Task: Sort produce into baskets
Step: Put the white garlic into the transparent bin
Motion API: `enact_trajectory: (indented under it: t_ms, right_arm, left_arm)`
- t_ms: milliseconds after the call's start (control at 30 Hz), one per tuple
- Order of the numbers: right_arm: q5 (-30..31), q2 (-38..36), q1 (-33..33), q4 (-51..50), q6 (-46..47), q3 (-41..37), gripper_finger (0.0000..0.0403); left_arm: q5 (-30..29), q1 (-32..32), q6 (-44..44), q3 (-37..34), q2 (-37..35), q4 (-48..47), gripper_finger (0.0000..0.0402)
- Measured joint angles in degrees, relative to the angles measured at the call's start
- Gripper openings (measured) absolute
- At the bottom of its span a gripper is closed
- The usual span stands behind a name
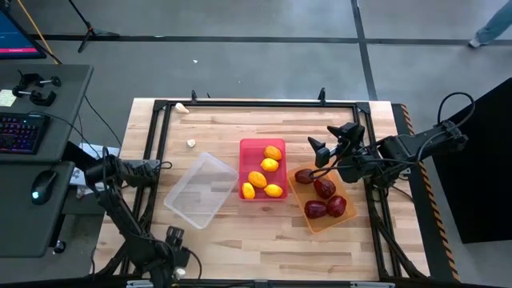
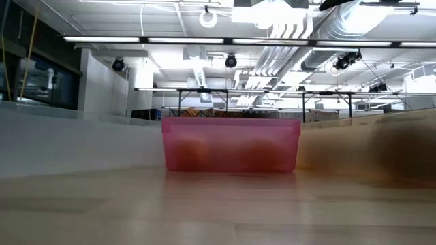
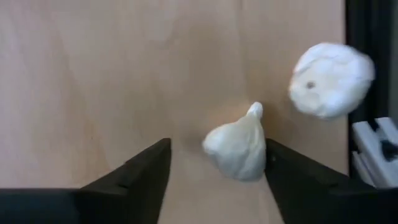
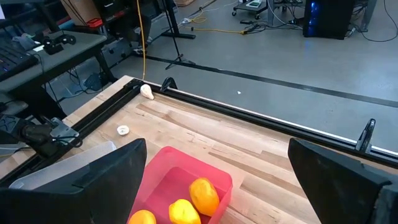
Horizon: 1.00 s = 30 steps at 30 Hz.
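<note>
Nearest, the left gripper hangs over pale, smooth plywood at the counter's left side. Its dark wedge-shaped jaws are closing and stand on either side of a teardrop garlic bulb. One jaw touches the bulb, while bare wood shows between the bulb and the other. A rounder, papery white bulb lies just beyond, beside the black frame rail. Farther in, three shallow rectangular plastic baskets sit side by side. The clear basket is skewed, with nothing visible in it. The red-pink basket holds five glossy yellow-orange fruits, which show as blurred warm shapes through its translucent wall in the low view. The orange basket holds four dark red round fruits. The right gripper hovers just beyond the orange basket's far end, its jaws spread wide and holding nothing, and its arm partly covers the orange basket's far corner. Past the baskets a small whitish bulb lies alone on the wood, and another rests at the far edge against the rail. Beyond the counter are a grey floor, a side desk with a keyboard and mouse, a stand's legs, and a person's shoe.
</note>
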Motion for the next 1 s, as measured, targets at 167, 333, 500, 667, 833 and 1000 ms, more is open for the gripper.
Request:
enact_trajectory:
  t_ms: [167,333,500,667,833,1000]
  right_arm:
    - [0.02,0.00,0.00,0.00,0.00,0.00,0.0381]
    - [0.02,0.00,0.00,0.00,0.18,0.00,0.0381]
    - [0.02,0.00,0.00,0.00,0.16,0.00,0.0381]
    - [0.09,0.02,0.00,0.00,0.02,0.00,0.0381]
    - [0.17,0.02,0.00,0.00,0.00,0.00,0.0381]
    - [0.15,0.02,0.00,0.00,0.36,0.00,0.0381]
  left_arm:
    - [0.03,0.06,-0.13,-1.11,0.00,0.67,0.0148]
    - [-1.69,1.03,-0.09,-1.21,0.00,1.59,0.0085]
    - [0.55,2.28,-0.02,-1.35,-2.37,-3.10,0.0067]
    - [-1.14,1.44,-0.11,-1.34,-14.88,-11.44,0.0076]
    - [-18.23,6.94,-0.18,-1.18,-29.82,-15.98,0.0081]
    - [-27.89,22.37,0.53,-2.10,-35.22,-20.29,0.0084]
